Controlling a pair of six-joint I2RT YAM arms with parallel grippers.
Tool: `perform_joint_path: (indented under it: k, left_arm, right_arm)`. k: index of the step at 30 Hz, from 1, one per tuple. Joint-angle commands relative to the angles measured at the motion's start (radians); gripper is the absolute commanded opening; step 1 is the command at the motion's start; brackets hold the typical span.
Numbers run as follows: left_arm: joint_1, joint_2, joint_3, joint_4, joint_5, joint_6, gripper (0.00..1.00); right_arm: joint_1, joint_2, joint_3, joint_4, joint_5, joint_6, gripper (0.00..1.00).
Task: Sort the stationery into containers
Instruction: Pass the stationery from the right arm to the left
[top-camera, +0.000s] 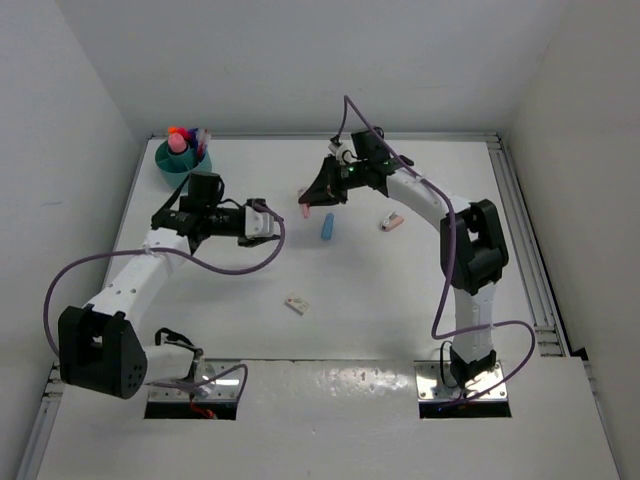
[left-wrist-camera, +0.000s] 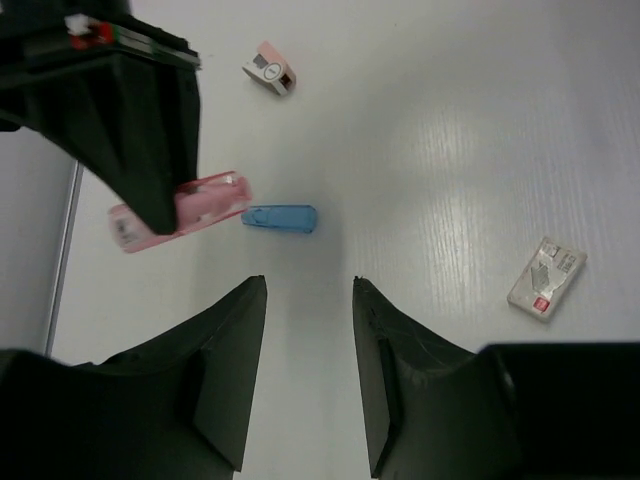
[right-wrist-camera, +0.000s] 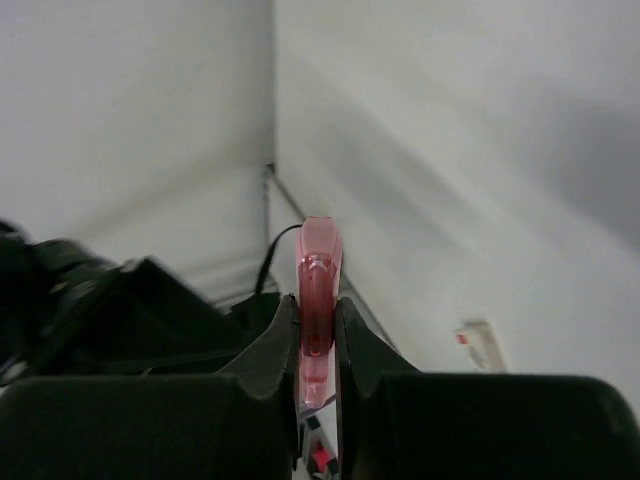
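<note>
1. My right fingers (right-wrist-camera: 290, 325) are pinched hard on the pink tube (right-wrist-camera: 318, 270); they hold it around its middle, one end poking out past the tips, and it hangs clear of the worktop (top-camera: 400, 290).
2. My left fingers (left-wrist-camera: 258, 300) stand partly open with nothing between them; the blue tube (left-wrist-camera: 280, 217) lies flat just ahead of them, slightly off the line of the gap; the pink tube hangs ahead of them too, further out to that same side.
3. The cup (top-camera: 172, 168) sits well away from the right fingers, on the far side of the left arm; several pieces already stand in it.
4. I judge the step in hand to be passing the pink tube to my left fingers; I would keep the pinch firm, lift before travelling sideways, and let go only once the tube's low end is inside the rim; a drop from height could bounce it out.
5. The left arm lies across the straight path to the cup; I would let it take the tube on from here.
6. The cup sits near the back wall (top-camera: 300, 70), so there is little room beyond it; the middle of the worktop offers the freest route; the pink eraser (top-camera: 391, 222) lies on the right fingers' other side and the white eraser (top-camera: 296, 303) nearer the bases, both off that route.
</note>
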Motion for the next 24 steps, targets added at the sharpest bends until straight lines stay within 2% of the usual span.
perform_joint_path:
  k: [1, 5, 8, 11, 17, 24]
  left_arm:
    - [-0.035, -0.057, -0.067, 0.224, -0.005, 0.050, 0.46]
    - [-0.098, -0.083, -0.144, 0.430, -0.083, 0.009, 0.44]
    - [-0.148, -0.153, -0.297, 0.791, -0.206, -0.049, 0.43]
    - [-0.181, -0.190, -0.373, 0.948, -0.263, -0.011, 0.45]
    - [-0.247, -0.223, -0.488, 1.119, -0.358, 0.061, 0.52]
    - [-0.288, -0.214, -0.502, 1.160, -0.404, 0.099, 0.54]
  right_arm:
    - [0.005, -0.054, 0.006, 0.195, -0.189, 0.136, 0.00]
    - [-0.002, -0.055, 0.011, 0.273, -0.256, 0.188, 0.00]
    - [-0.004, -0.063, -0.002, 0.308, -0.305, 0.222, 0.00]
    - [-0.007, -0.072, -0.015, 0.350, -0.336, 0.237, 0.00]
    - [-0.021, -0.092, -0.057, 0.361, -0.362, 0.251, 0.00]
    - [-0.019, -0.092, -0.072, 0.377, -0.384, 0.271, 0.00]
